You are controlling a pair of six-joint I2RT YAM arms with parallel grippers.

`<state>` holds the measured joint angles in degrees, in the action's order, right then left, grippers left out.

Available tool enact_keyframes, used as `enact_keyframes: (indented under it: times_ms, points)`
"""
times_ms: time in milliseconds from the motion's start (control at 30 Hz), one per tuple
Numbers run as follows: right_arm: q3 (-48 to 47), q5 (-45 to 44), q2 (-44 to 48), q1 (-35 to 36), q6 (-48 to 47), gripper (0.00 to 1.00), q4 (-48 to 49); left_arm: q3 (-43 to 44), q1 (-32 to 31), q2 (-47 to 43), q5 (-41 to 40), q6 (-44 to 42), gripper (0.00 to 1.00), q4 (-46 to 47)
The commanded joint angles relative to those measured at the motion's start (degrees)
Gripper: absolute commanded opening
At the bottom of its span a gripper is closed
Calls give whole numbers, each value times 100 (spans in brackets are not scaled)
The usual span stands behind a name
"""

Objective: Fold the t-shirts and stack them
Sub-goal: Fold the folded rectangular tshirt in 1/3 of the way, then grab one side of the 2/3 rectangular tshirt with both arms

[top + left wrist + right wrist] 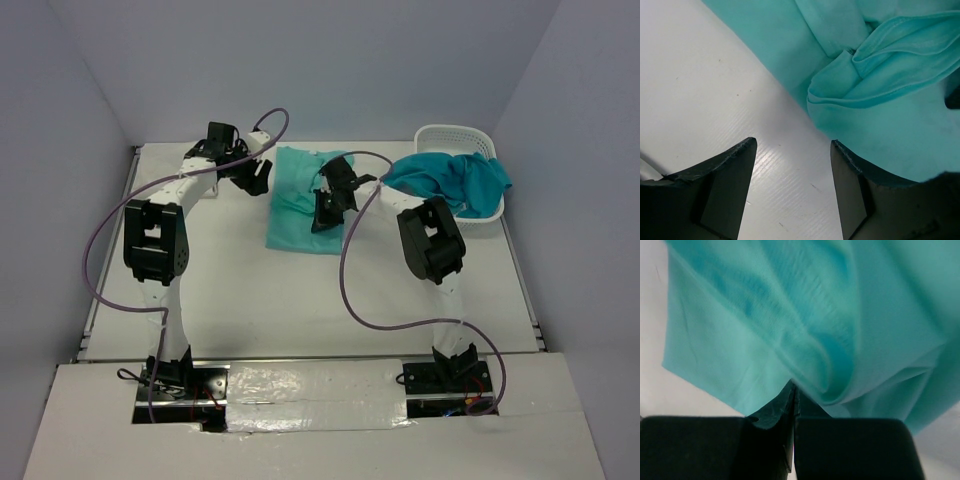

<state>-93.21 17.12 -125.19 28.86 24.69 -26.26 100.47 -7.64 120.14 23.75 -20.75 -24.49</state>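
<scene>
Gaping over white table (700, 75), left gripper (792, 141) borders mint t-shirt (890, 130) edge.

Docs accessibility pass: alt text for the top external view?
A pale mint t-shirt lies on a white table, with the shut right gripper over its middle and the open left gripper at its left edge. A teal t-shirt spills from a white laundry basket at far right.
</scene>
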Motion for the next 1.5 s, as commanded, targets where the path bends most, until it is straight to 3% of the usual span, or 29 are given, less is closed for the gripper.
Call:
enact_keyframes:
  times_ms: [0, 267, 433, 533, 600, 633, 700, 733, 833, 867, 933, 1067, 1133, 1233, 1433, 1467]
  points:
    - [-531, -315, -295, -380, 361, 0, 139, 79, -10, -342, 60, 45, 73, 6]
    - [-1375, -43, -744, -759, 493, 0, 112, 0, -10, -368, 69, -130, 72, -3]
    - [-2173, 151, -1323, -935, 1222, 0, 376, 8, -10, -316, 139, -209, 72, -56]
    - [-2378, 107, -1474, -1136, 1600, 0, 288, -132, -18, -446, 445, -848, 72, -196]
    - [-1976, 28, -1212, -1172, 1575, 0, 384, -307, -45, -631, 779, -1507, 72, -450]
    - [-1764, -51, -801, -1172, 1418, 0, 446, -648, -140, -919, 1102, -2555, 72, -582]
    - [-1273, -393, -377, -1199, 1102, 6, 456, -1228, -290, -1524, 1255, -3842, 75, -855]
    - [-1139, -516, 25, -1199, 1004, 8, 333, -1849, -465, -1694, 1246, -4988, 77, -899]
    - [-446, -746, 816, -1208, 767, 18, 227, -2154, -624, -1784, 1246, -6078, 85, -1461]
    - [-218, -667, 986, -1207, 748, 21, 296, -2137, -642, -1748, 1446, -6255, 97, -1610]
    - [529, -290, 1302, -1190, 748, 36, 393, -2232, -686, -1739, 1571, -6685, 100, -1743]
    - [1881, 106, 1787, -1085, 967, 57, 771, -2549, -897, -1739, 1458, -6749, 99, -1349]
    - [2113, 265, 1744, -1032, 1038, 59, 903, -2803, -1020, -1660, 1169, -6373, 99, -659]
    - [2394, 546, 1603, -988, 1222, 59, 1096, -2919, -1091, -1529, 789, -6397, 95, -417]
    - [2667, 651, 1436, -821, 1486, 58, 1298, -3015, -1231, -1405, 623, -6415, 81, -618]
    - [2694, 721, 1401, -829, 1521, 57, 1342, -3041, -1275, -1353, 570, -6371, 73, -549]
